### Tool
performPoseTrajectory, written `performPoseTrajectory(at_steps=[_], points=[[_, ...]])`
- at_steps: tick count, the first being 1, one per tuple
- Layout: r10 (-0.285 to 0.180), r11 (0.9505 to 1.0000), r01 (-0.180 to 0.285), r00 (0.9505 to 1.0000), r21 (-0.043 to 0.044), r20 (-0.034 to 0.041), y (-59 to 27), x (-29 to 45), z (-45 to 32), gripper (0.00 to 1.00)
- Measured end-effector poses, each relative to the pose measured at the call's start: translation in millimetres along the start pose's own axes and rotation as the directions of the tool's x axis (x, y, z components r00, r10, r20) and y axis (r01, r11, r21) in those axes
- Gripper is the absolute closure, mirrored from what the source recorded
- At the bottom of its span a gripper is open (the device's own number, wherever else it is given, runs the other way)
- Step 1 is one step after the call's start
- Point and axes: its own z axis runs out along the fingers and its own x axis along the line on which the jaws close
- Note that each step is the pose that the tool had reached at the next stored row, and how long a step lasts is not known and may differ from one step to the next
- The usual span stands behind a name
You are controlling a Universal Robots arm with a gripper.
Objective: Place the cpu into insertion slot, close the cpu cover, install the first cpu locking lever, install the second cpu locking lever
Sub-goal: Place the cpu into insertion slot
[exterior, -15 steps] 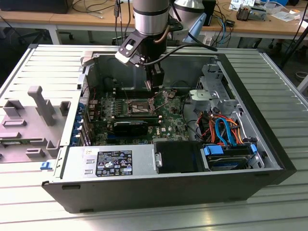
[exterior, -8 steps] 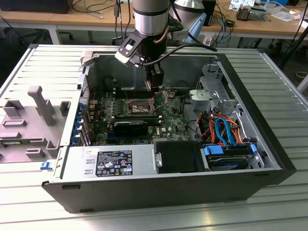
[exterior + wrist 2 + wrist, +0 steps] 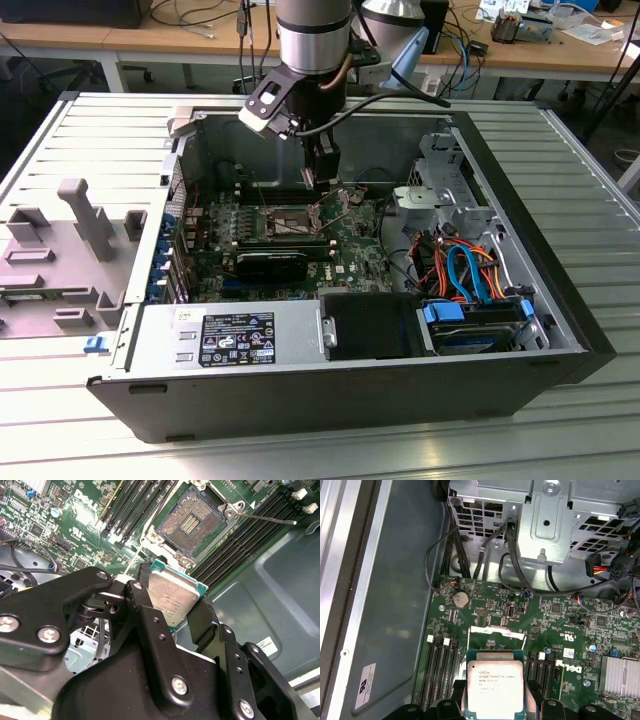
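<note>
Above the motherboard (image 3: 560, 615), the cpu (image 3: 172, 597) is pinched by two opposite edges between the fingers (image 3: 141, 592) of the gripper (image 3: 322, 178) and held flat, metal top upward. No long axis is offered by its square outline. The slot (image 3: 192, 522) is left open and bare, at roughly seven o'clock from the gripper in the exterior view, seemingly not yet directly underneath. The cover (image 3: 497, 631) appears raised.

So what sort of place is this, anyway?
Probably a robotics lab or workshop: an opened computer case sits on a slotted metal table, cable-strewn wooden benches behind, and the gripper holds a cpu.
</note>
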Motion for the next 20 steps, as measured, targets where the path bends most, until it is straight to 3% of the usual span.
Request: performPoseTrajectory(at_steps=[20], points=[[0.034,0.9994,-0.034,0.9994,-0.0007,0.0029,-0.1,0.0,1.5,0.45]])
